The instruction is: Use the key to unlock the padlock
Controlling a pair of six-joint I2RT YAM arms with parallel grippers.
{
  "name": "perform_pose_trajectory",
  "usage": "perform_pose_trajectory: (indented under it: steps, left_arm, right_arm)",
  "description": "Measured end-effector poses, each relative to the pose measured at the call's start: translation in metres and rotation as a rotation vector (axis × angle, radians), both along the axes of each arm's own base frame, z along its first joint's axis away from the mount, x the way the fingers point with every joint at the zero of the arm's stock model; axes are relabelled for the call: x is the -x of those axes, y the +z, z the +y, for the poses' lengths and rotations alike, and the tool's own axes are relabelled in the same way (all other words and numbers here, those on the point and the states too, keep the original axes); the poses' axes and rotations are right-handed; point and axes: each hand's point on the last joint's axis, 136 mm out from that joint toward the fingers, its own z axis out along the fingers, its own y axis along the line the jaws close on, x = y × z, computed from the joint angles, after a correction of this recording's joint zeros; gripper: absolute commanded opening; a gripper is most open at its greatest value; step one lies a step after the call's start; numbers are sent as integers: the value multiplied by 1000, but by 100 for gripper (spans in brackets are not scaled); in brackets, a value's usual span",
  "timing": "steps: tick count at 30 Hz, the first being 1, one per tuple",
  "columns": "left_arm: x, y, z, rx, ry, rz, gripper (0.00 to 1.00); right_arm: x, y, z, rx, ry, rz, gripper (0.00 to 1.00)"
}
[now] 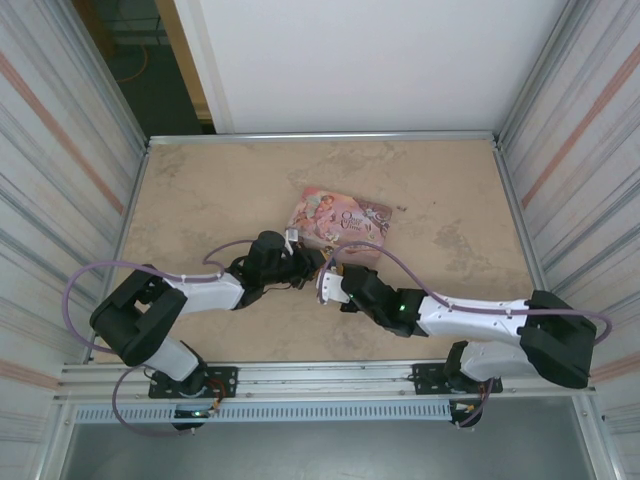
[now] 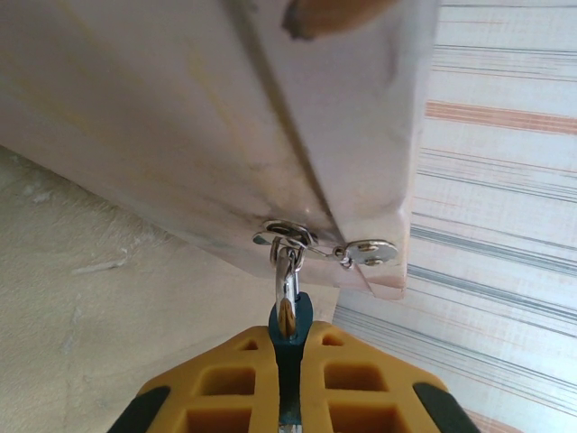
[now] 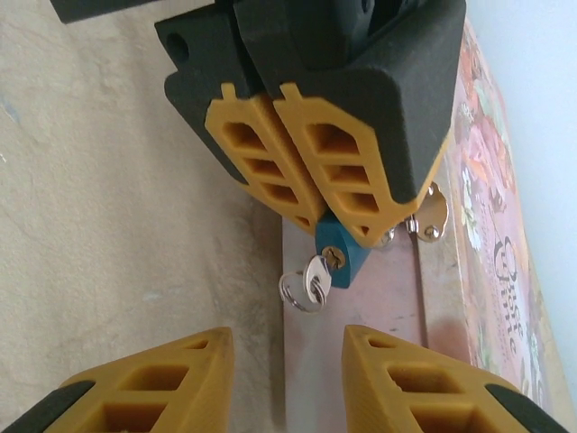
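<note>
The tiny blue padlock [image 3: 345, 259] hangs by its metal shackle [image 2: 287, 278] from the hasp [image 2: 296, 236] on the front of the pink tin box [image 3: 491, 253]. My left gripper [image 2: 288, 347] is shut on the padlock's body, its yellow fingers [image 3: 270, 153] pressed together around it. A small silver key [image 3: 316, 276] with a ring [image 3: 295, 291] sits in the brass keyhole at the padlock's bottom. My right gripper [image 3: 287, 336] is open just below the key, its fingertips short of it and nothing between them. In the top view the left gripper [image 1: 303, 265] and the right gripper [image 1: 325, 281] meet at the box's near edge.
The pink illustrated tin box [image 1: 340, 222] lies in the middle of the tan table [image 1: 210, 190]. Striped walls [image 1: 60, 150] stand on both sides and a white wall at the back. Purple cables loop off both arms.
</note>
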Motion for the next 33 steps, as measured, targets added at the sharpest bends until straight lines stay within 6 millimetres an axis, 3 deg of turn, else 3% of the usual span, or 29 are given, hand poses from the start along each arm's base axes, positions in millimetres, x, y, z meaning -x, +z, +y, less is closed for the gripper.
perform_pose_trajectory:
  steps: [11,26,33]
  left_arm:
    - [0,2,-1,13,0,9,4]
    - [-2,4,-1,19,10,1,4]
    - [-4,6,-1,22,20,-9,4]
  right_arm:
    - [-9,-2,11,-7,-11,-17,21]
    - [-16,6,11,-73,-69,-17,0]
    - [-19,7,11,-147,-123,10,0]
